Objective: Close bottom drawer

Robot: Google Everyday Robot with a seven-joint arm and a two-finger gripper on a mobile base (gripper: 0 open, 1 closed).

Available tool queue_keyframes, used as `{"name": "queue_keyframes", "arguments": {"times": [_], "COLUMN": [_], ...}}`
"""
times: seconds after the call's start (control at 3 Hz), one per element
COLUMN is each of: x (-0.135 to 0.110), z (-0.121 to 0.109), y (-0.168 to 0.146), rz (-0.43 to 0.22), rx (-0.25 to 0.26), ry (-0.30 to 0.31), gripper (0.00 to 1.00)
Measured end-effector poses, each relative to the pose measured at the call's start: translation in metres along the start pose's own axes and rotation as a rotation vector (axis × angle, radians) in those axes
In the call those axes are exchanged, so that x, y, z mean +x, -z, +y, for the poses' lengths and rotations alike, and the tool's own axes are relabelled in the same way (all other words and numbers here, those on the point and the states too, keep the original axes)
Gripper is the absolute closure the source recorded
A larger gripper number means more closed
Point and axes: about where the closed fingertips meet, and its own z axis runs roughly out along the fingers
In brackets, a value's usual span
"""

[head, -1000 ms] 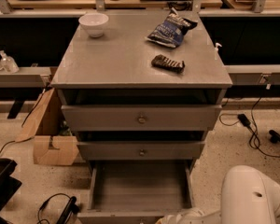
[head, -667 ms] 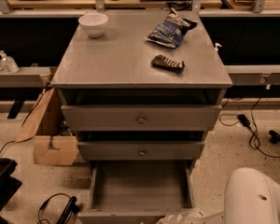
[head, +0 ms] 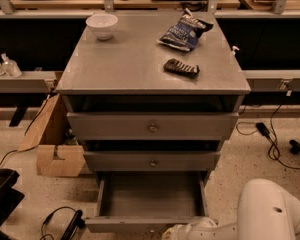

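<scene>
The bottom drawer [head: 150, 196] of the grey cabinet stands pulled out, its shallow box empty and its slim front panel [head: 140, 224] near the lower edge of the camera view. My white arm [head: 262, 211] comes in from the lower right. Its forward end [head: 182, 231] lies low, right of the middle of the drawer's front panel. The gripper itself is cut off by the lower edge of the view.
The top drawer [head: 152, 126] and middle drawer [head: 152, 161] stand slightly out. On the cabinet top [head: 125, 59] are a white bowl [head: 102, 25], a blue chip bag [head: 184, 31] and a dark packet [head: 181, 68]. A cardboard box [head: 52, 144] stands at left. Cables [head: 270, 139] lie at right.
</scene>
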Motion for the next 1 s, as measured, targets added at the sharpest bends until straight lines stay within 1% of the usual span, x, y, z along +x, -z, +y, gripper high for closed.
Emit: {"name": "queue_keyframes", "arguments": {"times": [0.33, 0.67, 1.0], "x": [-0.014, -0.013, -0.026], "z": [-0.035, -0.033, -0.069], "y": [-0.015, -0.014, -0.023], "rz": [0.000, 0.000, 0.001], "rx": [0.031, 0.031, 0.066], "ry": [0.008, 0.008, 0.013], "gripper": [1.00, 1.00, 1.00]}}
